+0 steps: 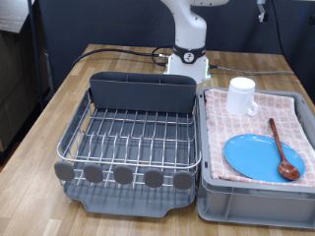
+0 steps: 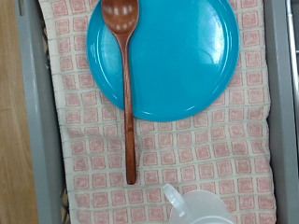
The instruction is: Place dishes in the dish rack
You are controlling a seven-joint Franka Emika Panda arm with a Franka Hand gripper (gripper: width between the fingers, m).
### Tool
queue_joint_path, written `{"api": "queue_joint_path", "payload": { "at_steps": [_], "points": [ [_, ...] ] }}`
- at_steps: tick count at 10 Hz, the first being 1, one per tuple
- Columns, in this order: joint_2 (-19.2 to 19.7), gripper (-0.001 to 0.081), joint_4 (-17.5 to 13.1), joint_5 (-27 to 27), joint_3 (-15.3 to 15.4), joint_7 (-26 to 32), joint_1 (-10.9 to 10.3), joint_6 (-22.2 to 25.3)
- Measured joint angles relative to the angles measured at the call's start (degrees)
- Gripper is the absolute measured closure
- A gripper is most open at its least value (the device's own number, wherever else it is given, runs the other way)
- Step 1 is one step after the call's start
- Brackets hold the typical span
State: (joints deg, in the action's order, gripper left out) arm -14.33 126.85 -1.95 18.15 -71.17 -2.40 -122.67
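The gripper shows small at the exterior view's top right edge, and it is open; the arm's base (image 1: 187, 49) stands at the exterior view's top, its upper part cut off. The wrist view looks down on the wooden spoon (image 2: 127, 89), its bowl resting on the light-blue plate (image 2: 177, 58), whose top edge is cropped. The mug (image 2: 198, 205) is cut off at the frame edge. All three lie on the pink checked cloth (image 2: 215, 154) in the grey crate (image 1: 212, 202). The dish rack (image 1: 128, 138) sits beside it on the tabletop (image 1: 59, 98), holding no dishes.
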Motion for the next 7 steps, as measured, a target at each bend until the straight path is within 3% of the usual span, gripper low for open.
{"api": "queue_joint_path", "payload": {
  "at_steps": [3,7],
  "points": [
    [3.1,0.0003,2.5,-2.0,1.4,-0.5,0.0,-7.6],
    [8.9,0.0003,6.8,-6.0,2.3,-6.9,0.0,-19.2]
  ]
}}
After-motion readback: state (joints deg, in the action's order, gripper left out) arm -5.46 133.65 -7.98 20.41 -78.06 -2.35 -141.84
